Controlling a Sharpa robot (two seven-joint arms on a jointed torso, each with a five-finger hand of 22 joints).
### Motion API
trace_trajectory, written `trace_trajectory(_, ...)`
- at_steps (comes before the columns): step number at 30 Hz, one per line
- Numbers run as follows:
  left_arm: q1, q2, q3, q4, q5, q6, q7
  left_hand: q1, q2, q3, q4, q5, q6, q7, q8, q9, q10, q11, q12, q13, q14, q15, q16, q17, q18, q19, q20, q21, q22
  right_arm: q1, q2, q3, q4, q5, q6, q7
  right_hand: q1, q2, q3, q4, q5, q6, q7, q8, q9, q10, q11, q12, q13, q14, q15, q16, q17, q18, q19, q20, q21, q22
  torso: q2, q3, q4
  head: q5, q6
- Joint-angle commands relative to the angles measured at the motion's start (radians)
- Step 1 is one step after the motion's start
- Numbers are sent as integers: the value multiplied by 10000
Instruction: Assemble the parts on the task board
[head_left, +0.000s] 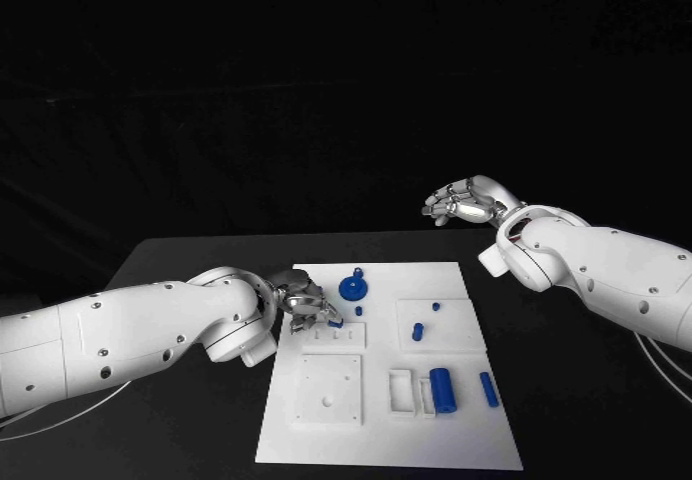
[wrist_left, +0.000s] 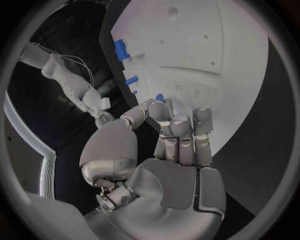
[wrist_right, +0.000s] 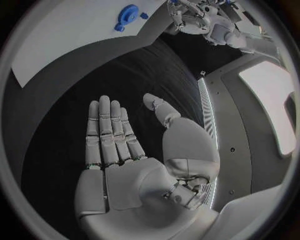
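Note:
The white task board (head_left: 389, 420) lies in the middle of the black table. My left hand (head_left: 307, 308) is at the board's upper left, fingers curled, and pinches a small blue peg (head_left: 335, 323) just above a raised white block (head_left: 332, 338); in the left wrist view the peg (wrist_left: 160, 98) peeks out between thumb and fingertips of that hand (wrist_left: 169, 135). A round blue wheel (head_left: 353, 290) stands just right of it. My right hand (head_left: 462, 203) hangs raised beyond the table's far right, empty; in its wrist view the hand (wrist_right: 119, 150) has straight fingers.
On the board lie two short blue pegs (head_left: 434, 305) (head_left: 417, 331), a thick blue cylinder (head_left: 441, 390) beside a white holder and a slim blue rod (head_left: 489, 389). A square white plate (head_left: 330, 390) sits at the lower left. The blue wheel (wrist_right: 128, 12) also appears in the right wrist view.

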Motion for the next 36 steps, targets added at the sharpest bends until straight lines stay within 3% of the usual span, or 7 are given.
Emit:
trace_trajectory(1, -62, 56, -14, 54, -436, -69, -46, -38, 160, -14, 3, 69, 1528, -886, -35, 2873, -172, -219, 120, -22, 454, -483, 92, -25, 186, 124, -1212, 88, 18, 13, 36, 8, -29, 274, 379, 336, 157, 102, -92, -4, 20, 58, 6, 6, -146, 309, 104, -781, -1026, -94, 132, -445, -324, -87, -302, 136, -186, -66, -24, 21, 1, 28, -73)
trace_trajectory(6, -172, 210, -54, -88, -638, -35, -92, -89, 190, -13, -15, 112, 1574, -905, -59, 2930, -196, -239, 248, -46, 463, -503, 166, -42, 209, 159, -1213, 112, 28, 24, 30, 8, -11, 273, 380, 343, 205, 125, -144, 20, -11, 134, -9, 48, -243, 489, 107, -1020, -1479, -50, 143, -587, -449, -31, -345, 219, -237, -94, -19, 4, 28, 25, -128)
trace_trajectory(12, -286, 325, -105, -222, -837, -77, -152, -175, 215, -15, -33, 160, 1674, -940, -61, 3024, -220, -272, 477, -76, 480, -529, 318, -55, 233, 180, -1204, 158, 60, 25, 37, 8, 12, 273, 391, 351, 237, 124, -159, 18, -25, 148, -11, 56, -286, 545, 110, -1087, -1636, -37, 150, -634, -490, -5, -365, 252, -263, -110, -12, 5, 14, 46, -161)
trace_trajectory(16, -309, 338, -107, -260, -948, -86, -149, -208, 226, -12, -36, 176, 1714, -954, -51, 3057, -234, -285, 570, -92, 480, -535, 379, -62, 241, 175, -1201, 178, 78, 25, 28, 8, 31, 273, 387, 347, 246, 119, -170, 18, -32, 146, -10, 56, -305, 564, 112, -1111, -1696, -33, 153, -652, -506, 4, -374, 265, -275, -118, 0, -15, -1, 35, -196)
trace_trajectory(25, -369, 428, -107, -419, -1075, -169, -175, -228, 239, -2, -45, 199, 1736, -963, -49, 3084, -253, -294, 649, -113, 474, -542, 427, -73, 251, 176, -1201, 199, 95, 25, 11, 8, 150, 33, 428, 287, 433, 47, -195, -9, -114, 149, -9, 64, -375, 621, 121, -1183, -1912, -27, 163, -714, -556, 50, -416, 311, -321, -144, -22, -3, 26, 29, -163)
trace_trajectory(36, -399, 443, -107, -465, -1222, -143, -283, -230, 219, 4, -56, 195, 1720, -960, -65, 3087, -275, -289, 664, -129, 459, -544, 429, -86, 255, 171, -1200, 205, 102, 25, 19, 8, 261, -122, 452, 275, 597, -25, -227, -13, -349, 123, 3, 56, -416, 582, 173, -1242, -2031, -93, 198, -779, -593, 48, -515, 348, -390, -175, -19, 8, 8, 47, -244)
